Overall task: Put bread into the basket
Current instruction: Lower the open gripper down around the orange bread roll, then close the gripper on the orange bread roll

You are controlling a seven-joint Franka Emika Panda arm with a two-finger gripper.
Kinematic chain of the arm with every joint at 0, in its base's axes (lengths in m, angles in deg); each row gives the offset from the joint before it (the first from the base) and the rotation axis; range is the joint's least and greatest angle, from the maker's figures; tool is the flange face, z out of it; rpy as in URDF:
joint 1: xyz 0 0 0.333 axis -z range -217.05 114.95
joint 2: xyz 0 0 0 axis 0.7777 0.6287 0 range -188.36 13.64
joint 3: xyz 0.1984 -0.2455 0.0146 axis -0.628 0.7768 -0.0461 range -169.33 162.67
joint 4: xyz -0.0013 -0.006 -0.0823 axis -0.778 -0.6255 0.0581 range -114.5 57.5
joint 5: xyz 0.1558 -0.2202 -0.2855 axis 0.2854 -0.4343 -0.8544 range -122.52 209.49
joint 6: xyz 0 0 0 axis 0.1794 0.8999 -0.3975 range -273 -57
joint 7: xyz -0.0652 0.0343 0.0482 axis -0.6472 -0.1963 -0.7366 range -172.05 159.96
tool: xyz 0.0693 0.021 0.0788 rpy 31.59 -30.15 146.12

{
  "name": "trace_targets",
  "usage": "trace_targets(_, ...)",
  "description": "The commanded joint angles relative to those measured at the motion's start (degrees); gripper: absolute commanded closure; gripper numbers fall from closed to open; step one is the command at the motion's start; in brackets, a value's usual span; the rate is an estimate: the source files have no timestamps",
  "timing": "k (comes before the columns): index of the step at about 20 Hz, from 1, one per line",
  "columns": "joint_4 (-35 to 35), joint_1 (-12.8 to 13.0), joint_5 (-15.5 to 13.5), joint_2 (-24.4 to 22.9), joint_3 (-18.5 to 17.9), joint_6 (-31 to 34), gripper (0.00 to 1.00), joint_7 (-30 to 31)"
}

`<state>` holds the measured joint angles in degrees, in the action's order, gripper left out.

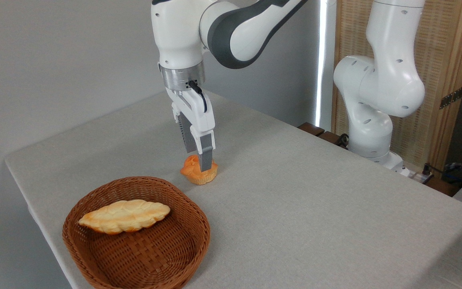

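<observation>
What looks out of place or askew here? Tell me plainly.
Nothing stands out. The small bun sits upright on the table beside the basket, with the gripper lowered onto it. The long loaf lies tilted against the basket's wall, undamaged. Nothing is spilled.

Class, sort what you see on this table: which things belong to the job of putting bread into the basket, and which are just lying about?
Part of the job:
- small orange bun
- wicker basket
- gripper, down around the bun

Just there:
- long pale braided loaf, lying in the basket
- grey table
</observation>
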<state>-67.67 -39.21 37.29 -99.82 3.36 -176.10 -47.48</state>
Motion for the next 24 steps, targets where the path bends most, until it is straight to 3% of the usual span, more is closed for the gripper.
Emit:
trace_targets(1,-1.8,-0.2,-1.1,-0.5,0.9,-1.4,0.00,-1.0)
trace_targets(17,-4.7,0.0,-1.0,1.4,2.8,-6.0,0.03,-1.1)
trace_targets(19,-4.7,0.0,-1.0,1.5,2.8,-6.0,0.13,-1.2)
trace_targets(22,-4.7,-0.1,-1.0,1.5,2.9,-5.9,0.50,-1.3)
trace_targets(24,-4.7,0.0,-1.0,1.6,2.9,-5.9,0.64,-1.5)
